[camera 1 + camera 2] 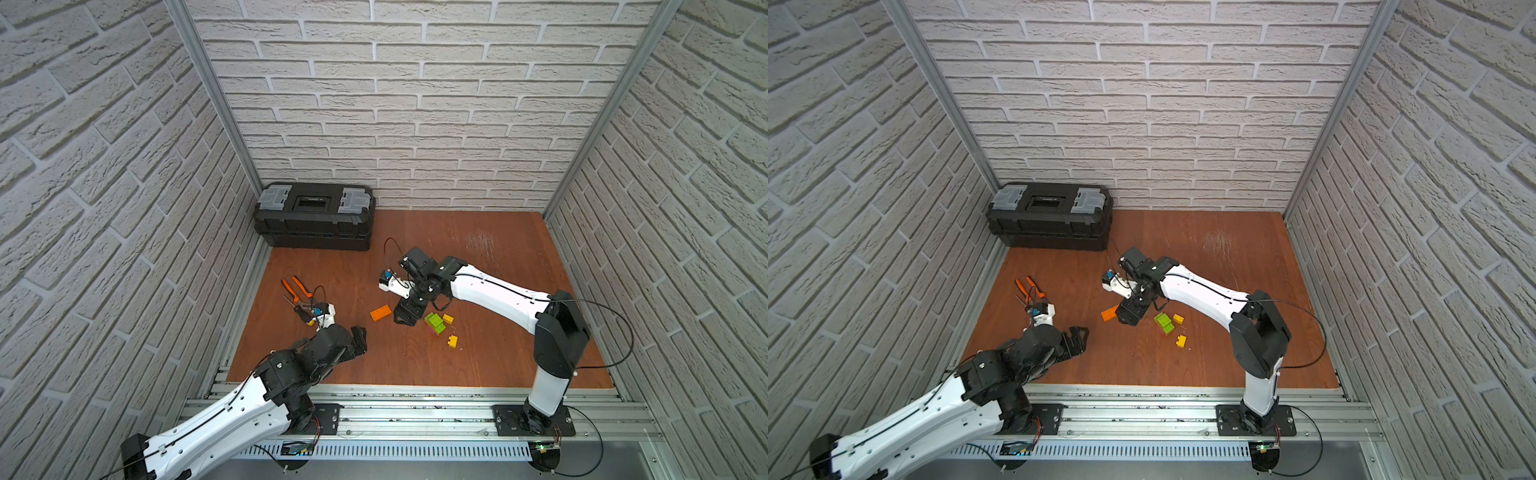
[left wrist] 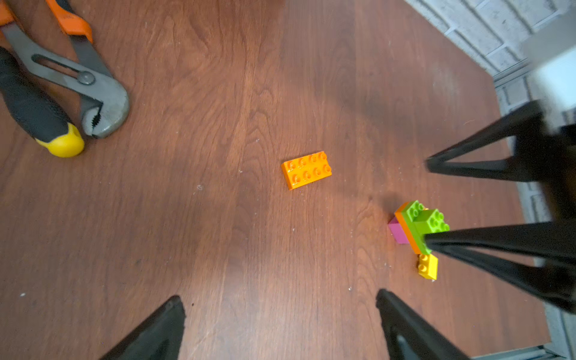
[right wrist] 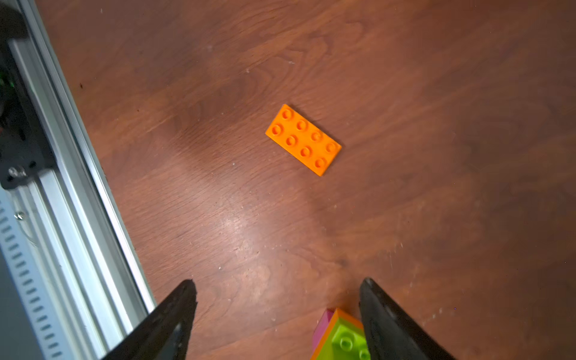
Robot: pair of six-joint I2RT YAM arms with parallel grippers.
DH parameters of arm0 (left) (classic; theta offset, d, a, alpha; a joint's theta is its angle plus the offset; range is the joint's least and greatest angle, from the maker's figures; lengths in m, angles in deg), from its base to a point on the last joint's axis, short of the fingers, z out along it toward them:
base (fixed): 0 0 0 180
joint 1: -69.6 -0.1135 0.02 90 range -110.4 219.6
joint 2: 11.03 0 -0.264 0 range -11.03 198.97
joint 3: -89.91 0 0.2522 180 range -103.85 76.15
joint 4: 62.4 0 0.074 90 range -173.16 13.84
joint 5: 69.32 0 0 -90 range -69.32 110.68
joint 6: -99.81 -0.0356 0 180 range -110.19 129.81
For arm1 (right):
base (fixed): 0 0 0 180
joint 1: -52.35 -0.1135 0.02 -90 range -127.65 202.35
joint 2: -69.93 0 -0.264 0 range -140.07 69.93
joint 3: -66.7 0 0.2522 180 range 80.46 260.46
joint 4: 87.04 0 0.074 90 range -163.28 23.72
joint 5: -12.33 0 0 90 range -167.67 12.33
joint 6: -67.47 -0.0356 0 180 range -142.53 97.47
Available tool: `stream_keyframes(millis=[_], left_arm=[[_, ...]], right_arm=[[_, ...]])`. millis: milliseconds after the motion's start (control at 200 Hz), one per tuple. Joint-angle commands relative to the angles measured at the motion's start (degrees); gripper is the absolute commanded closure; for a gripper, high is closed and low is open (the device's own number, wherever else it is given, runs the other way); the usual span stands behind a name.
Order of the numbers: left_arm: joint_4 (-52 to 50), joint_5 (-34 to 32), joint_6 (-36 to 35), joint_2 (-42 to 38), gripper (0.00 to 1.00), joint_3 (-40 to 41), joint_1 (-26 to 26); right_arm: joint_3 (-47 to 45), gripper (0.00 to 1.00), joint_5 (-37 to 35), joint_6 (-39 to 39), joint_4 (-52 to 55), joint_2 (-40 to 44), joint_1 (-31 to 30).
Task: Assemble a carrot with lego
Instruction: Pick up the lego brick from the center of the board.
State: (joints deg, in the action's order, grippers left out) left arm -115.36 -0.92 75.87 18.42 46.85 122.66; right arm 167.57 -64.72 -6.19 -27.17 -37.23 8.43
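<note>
**Carrot Clump on the Table, Both Grippers Open**

From where I stood, the carrot sat on the wooden table, a little right of centre. It had a lime green brick on top with a smaller lime green one on that, an orange layer beneath, and pink at the bottom. The right gripper hung low beside it, jaws parted wide with bare wood between them. In the right wrist view the clump lay just inside one finger. Whether that finger touched it I could not tell. The other finger stood well apart, so nothing was clamped.

A loose orange brick lay flat, studs up, on the far side of the right gripper from the clump, touching nothing. One yellow brick lay just beside the carrot. A second yellow brick sat a little nearer the front rail, apart from the rest.

The left gripper was spread open as well and held nothing. It sat towards the front left of the table, pointing at the bricks but well apart from them. Behind it lay the orange-handled pliers and a black-handled tool with a yellow butt, close together. A black toolbox stood shut in the back left corner against the brick wall.
</note>
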Motion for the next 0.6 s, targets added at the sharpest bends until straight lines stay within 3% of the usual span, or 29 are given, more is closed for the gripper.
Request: stream_keyframes(millis=[0, 245, 595], left_arm=[[-1.69, -3.36, -1.09, -7.00, 0.02, -0.36, 0.29], [-6.32, -5.46, 0.47, -18.41, 0.02, 1.55, 0.27], [-6.54, -5.12, -1.19, -11.36, 0.02, -0.89, 0.28]], right_arm=[[4.24, 0.14, 1.61, 13.04, 0.39, -2.30, -0.57], [11.29, 0.11, 0.07, 23.57, 2.63, -10.70, -2.78], [20.00, 0.18, -5.80, 25.91, 5.41, -21.25, -4.67]])
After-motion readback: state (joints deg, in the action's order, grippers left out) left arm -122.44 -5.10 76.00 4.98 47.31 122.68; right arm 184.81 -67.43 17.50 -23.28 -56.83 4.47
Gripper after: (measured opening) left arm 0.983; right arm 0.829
